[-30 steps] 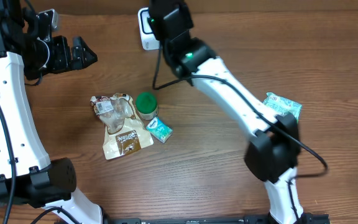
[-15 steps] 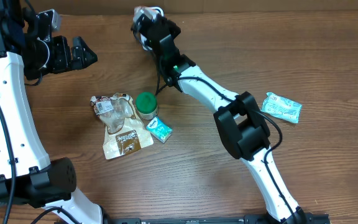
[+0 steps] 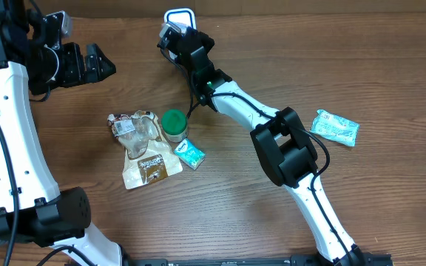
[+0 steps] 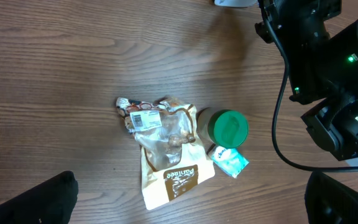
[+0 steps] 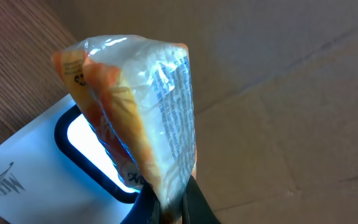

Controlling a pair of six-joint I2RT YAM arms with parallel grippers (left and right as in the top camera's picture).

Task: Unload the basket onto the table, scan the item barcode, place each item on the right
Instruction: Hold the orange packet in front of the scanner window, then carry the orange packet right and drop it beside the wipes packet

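On the wooden table [image 3: 220,207], a green-lidded jar [image 3: 174,123] stands just beside a clear-windowed cream and brown pouch [image 3: 151,167] and a small teal packet [image 3: 190,154], with a pale green sachet [image 3: 336,127] lying well apart.

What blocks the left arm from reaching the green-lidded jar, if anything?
Probably nothing, so likely yes. The left end effector is open and empty, with bare table between it and the jar. A snack bag and a packet crowd its sides, so from above seems easier.
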